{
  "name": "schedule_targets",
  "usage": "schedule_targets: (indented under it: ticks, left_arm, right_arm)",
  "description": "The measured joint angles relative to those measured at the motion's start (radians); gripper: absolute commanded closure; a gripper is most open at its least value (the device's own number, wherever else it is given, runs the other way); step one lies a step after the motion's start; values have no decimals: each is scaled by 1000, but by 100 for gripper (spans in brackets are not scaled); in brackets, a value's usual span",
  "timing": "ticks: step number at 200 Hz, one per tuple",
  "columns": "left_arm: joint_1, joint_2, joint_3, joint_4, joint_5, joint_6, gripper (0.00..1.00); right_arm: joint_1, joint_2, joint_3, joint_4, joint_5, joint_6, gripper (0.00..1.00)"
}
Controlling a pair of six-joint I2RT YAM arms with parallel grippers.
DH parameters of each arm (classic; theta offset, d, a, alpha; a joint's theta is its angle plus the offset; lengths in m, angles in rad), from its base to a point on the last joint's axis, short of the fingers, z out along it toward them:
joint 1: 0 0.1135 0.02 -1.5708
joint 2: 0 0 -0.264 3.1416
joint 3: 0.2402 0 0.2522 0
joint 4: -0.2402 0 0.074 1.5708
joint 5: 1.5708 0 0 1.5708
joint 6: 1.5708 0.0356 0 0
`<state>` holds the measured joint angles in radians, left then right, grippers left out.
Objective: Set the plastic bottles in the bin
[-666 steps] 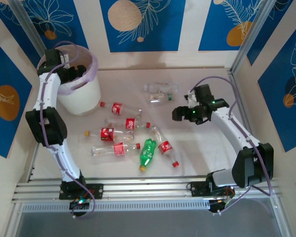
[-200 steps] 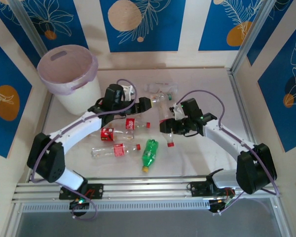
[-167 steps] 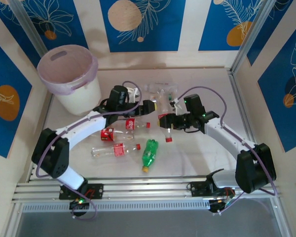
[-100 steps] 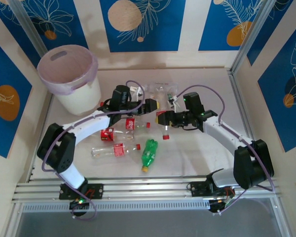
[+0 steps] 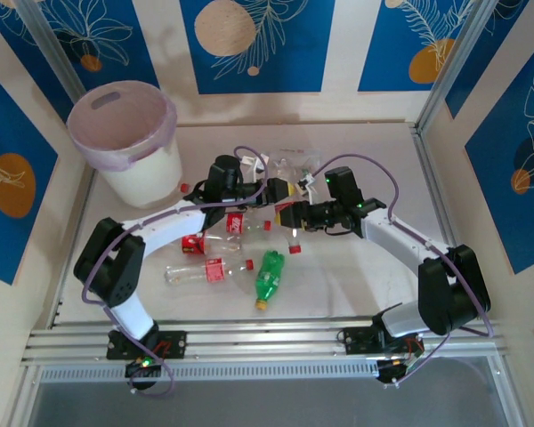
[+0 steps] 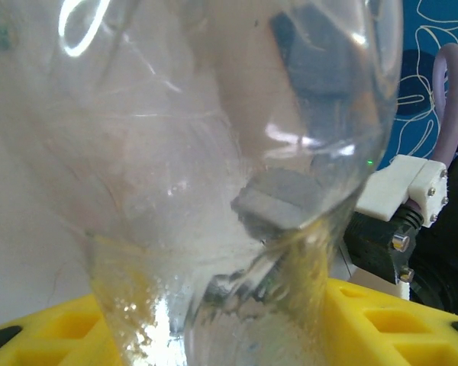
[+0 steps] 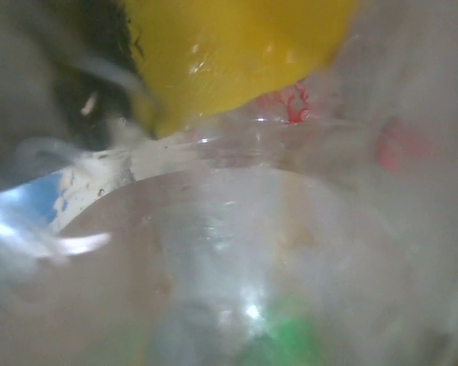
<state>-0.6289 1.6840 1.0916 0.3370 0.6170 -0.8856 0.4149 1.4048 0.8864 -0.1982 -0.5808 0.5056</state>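
Free room:
- Right half of the table (image 5: 374, 285), bare under and beside the right arm (image 5: 400, 238).
- Bare strip along the far wall, from the bin (image 5: 145, 178) rightward.
- Narrow strip at the near edge.

Obstacles:
- Bin, far left corner, close against the walls.
- Left arm (image 5: 160, 222), arching low from near left to mid-table.
- Left gripper (image 5: 286, 189) and right gripper (image 5: 283, 213), just beside each other at centre; hanging bottle (image 5: 292, 233) in the right one.
- Clear bottles (image 5: 289, 165), just beyond the grippers.
- Red-labelled bottles (image 5: 209, 269), left of centre, some under the left arm.
- Green bottle (image 5: 267, 274), near centre.
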Motion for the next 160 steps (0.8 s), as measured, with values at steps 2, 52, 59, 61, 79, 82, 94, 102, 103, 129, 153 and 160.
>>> schedule_targets:
  ticks: [2,52,59,61,79,82,94,102,103,129,153,160]
  left_arm:
    - [0,0,0,0,0,-1,49]
    - [-2,1,0,1,0,-3,57]
    - [-3,2,0,-1,0,-2,57]
    - [-3,2,0,-2,0,-1,57]
    - [-4,2,0,-7,-2,1,61]
    - [-4,2,0,-8,-4,1,62]
    - [-4,2,0,-12,-12,3,65]
    - [-4,2,0,-15,-18,4,67]
    - [-4,2,0,-16,-19,3,67]
    - [-3,2,3,-36,-35,4,75]
    - [-3,2,31,-86,-54,22,84]
    - [-3,2,43,-100,-59,30,86]
  right_arm:
    - [0,0,0,0,0,0,43]
    - [-3,0,0,-1,-5,-8,18]
    - [-7,0,1,-3,-4,-10,17]
    - [-9,0,1,-4,-4,-12,16]
    - [-23,-5,2,-23,-4,-23,13]
    - [-27,-8,2,-28,-4,-26,13]
    - [-43,-23,2,-51,-3,-37,11]
    - [-52,-36,2,-66,-4,-47,10]
    - [-53,-39,2,-69,-4,-50,10]
    - [-86,-99,10,-140,-5,-89,10]
    - [-139,-177,10,-205,-11,-127,10]
    - [-162,-199,10,-222,-10,-135,10]
